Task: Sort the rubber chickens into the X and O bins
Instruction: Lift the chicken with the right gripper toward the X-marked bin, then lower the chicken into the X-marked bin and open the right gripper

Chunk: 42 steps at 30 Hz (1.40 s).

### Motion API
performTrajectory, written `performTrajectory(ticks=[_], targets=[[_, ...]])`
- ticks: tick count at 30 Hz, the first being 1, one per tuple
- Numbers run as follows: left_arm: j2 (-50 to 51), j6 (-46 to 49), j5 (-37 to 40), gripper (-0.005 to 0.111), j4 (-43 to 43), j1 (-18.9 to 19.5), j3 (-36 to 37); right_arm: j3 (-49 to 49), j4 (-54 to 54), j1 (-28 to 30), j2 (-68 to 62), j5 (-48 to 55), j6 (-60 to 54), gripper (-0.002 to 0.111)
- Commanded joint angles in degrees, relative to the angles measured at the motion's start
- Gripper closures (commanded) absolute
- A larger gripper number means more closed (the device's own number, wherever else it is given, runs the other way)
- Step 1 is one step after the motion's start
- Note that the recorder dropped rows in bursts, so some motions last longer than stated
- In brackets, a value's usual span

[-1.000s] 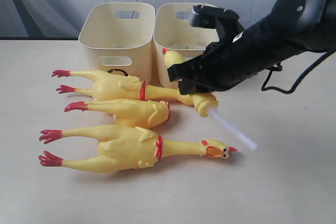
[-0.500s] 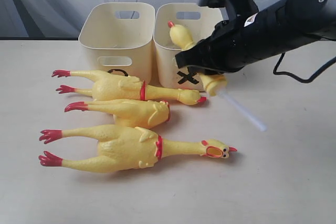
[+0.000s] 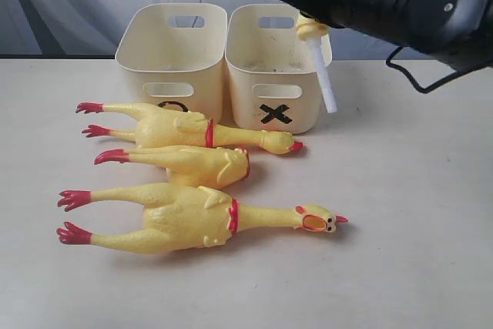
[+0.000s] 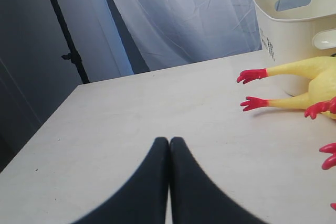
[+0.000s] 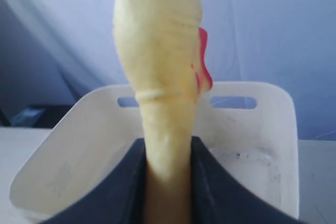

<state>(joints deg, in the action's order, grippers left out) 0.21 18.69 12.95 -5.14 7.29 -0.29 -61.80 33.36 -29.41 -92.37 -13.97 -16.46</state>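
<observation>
Drop-off in hand: the right pincer (image 5: 168, 156), part-closed on the neck of a small rubber chicken (image 5: 157, 40), holds it at upper right of the exterior view, over the X bin (image 3: 258, 75). Next, I judge: lower and let go. The left pincer (image 4: 169, 153) is pressed together, empty. Three chickens (image 3: 185, 217) lie lower left on the worktop (image 3: 400, 213).

The right arm (image 3: 400, 5) comes in from the right side of the exterior view, high above the tabletop (image 3: 416, 213). It lies almost level, with its wrist pointing to the left. The right end effector (image 5: 168, 148) is closed around a rubber chicken (image 5: 157, 51), with one dark finger on each side of the thin part. The left end effector (image 4: 169, 182) is well above the tabletop, its two fingers (image 4: 147, 192) pressed flat against each other.
</observation>
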Motion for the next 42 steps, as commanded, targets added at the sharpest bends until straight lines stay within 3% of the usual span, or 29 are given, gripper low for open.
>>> performTrajectory(ticks=[1, 10, 25, 35, 42], targets=[[-0.21, -0.23, -0.54, 0.107, 0.05, 0.16, 0.29, -0.28, -1.01, 0.03, -4.24, -12.02, 6.47, 0.109], [-0.21, -0.23, -0.54, 0.107, 0.05, 0.16, 0.29, -1.58, -22.24, 0.03, -12.87, -31.35, 26.23, 0.109], [-0.21, -0.23, -0.54, 0.107, 0.05, 0.16, 0.29, -14.18, -22.91, 0.03, -22.88, -33.01, 27.22, 0.109], [-0.21, -0.23, -0.54, 0.107, 0.05, 0.16, 0.29, -22.15, -22.38, 0.28, -28.53, -30.29, 17.04, 0.109], [-0.21, -0.23, -0.54, 0.107, 0.05, 0.16, 0.29, -26.71, -18.74, 0.28, -30.94, -25.91, 1.38, 0.109]])
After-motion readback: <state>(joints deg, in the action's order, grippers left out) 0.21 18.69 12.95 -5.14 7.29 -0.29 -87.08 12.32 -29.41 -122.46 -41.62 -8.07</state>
